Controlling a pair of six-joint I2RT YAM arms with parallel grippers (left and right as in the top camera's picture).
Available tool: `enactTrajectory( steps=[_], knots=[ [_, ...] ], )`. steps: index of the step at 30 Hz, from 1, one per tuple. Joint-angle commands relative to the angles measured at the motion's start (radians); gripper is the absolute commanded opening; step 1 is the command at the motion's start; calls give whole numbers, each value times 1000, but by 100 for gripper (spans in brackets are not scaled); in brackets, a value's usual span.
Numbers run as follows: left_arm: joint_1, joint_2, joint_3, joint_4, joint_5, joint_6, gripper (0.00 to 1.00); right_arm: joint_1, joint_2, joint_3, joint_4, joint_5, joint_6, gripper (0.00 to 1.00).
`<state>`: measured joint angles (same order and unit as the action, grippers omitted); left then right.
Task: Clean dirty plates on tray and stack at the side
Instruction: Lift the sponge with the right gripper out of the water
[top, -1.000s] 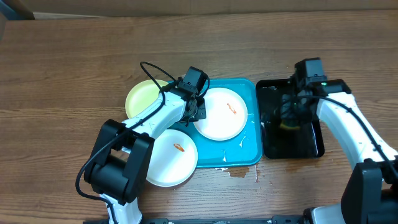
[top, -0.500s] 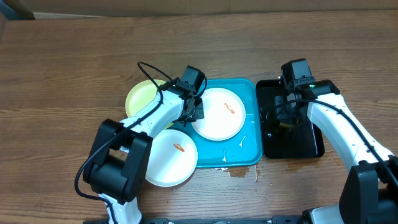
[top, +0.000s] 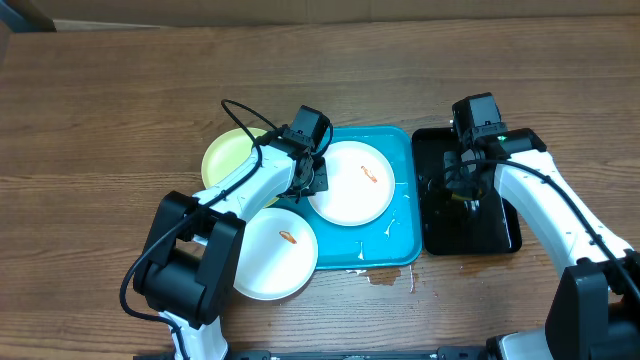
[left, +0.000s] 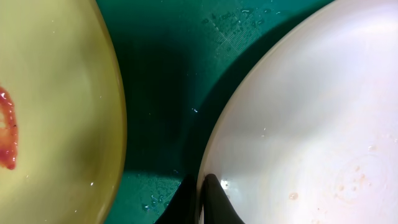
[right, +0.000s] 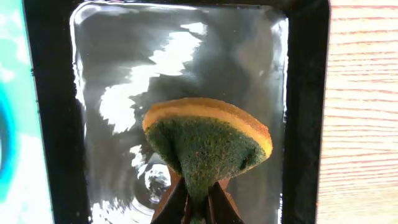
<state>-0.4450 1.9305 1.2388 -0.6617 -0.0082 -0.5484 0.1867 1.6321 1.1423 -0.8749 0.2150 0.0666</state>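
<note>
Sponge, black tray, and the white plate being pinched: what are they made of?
Sponge: soft foam, it seems, yellow-orange layer plus rough green scouring fibre; it bends where the right pincer squeezes it. Black tray: probably hard plastic, glossy, wet, mirroring light. White plate: likely smooth plastic, thin rim, water droplets beading; the left pincer pinches its edge.

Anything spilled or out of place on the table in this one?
Yes: a small wet patch darkens the wood just off the turquoise tray's front rim, likely splashed water. The yellow-green plate and one white plate lie mostly off the tray, to its left.
</note>
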Motion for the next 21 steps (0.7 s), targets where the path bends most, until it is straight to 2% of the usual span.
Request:
enactTrajectory(
  steps=[1,7,9,15,21],
  knots=[
    [8,10,8,-11,-18,2,4,1,-1,20,31,-134,2,3],
    [8,10,8,-11,-18,2,4,-24,-1,21,69,-93,78,4],
    [8,10,8,-11,-18,2,4,-38,-1,20,91,-136,116,4],
    [8,10,8,-11,-18,2,4,-84,-3,21,104,-127,103,4],
    [8,10,8,-11,-18,2,4,-125,-3,20,106,-213,115,4]
  ],
)
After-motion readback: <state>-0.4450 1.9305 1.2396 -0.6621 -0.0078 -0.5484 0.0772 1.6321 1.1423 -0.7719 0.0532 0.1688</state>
